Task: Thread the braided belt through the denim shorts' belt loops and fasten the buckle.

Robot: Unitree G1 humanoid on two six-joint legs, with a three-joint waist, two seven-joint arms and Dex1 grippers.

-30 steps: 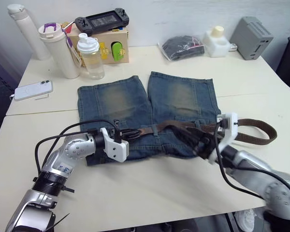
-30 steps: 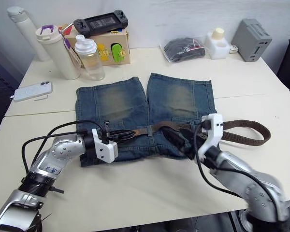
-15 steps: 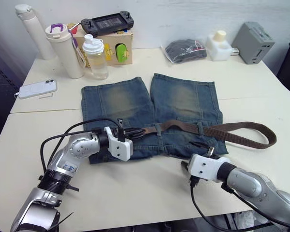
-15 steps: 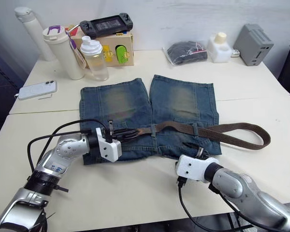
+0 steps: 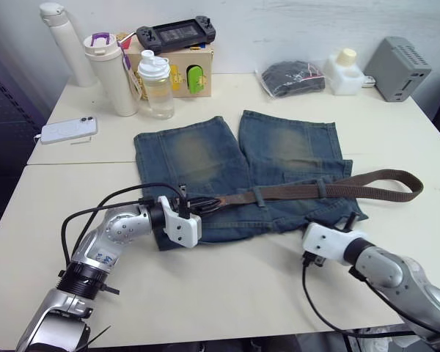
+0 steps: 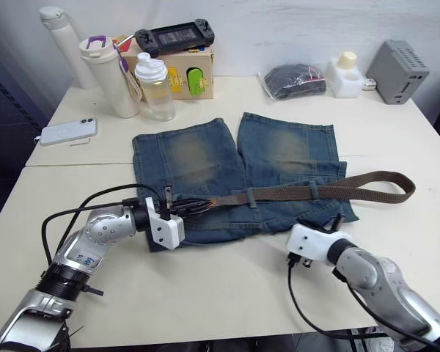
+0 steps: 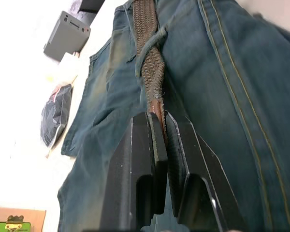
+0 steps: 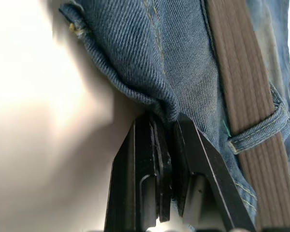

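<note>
Since the earlier frames the braided belt has been drawn straighter along the waistband of the denim shorts, and the right gripper has dropped from over the belt to the waistband edge nearest the robot. The belt passes under at least two belt loops, its free length curving off the shorts to their right side; the buckle cannot be made out. The left gripper is closed on the belt's tan tip at the left part of the waistband. The right gripper is pinched on a fold of denim at the waistband's right corner. Judged step: threading is in progress, with the right side anchoring the cloth. The next move calls for letting go of the denim and drawing the belt's free length off to the right while the left gripper holds the tip. Beyond the shorts stand a clear bottle and a white tumbler, lids on, some pale liquid in the bottle.
</note>
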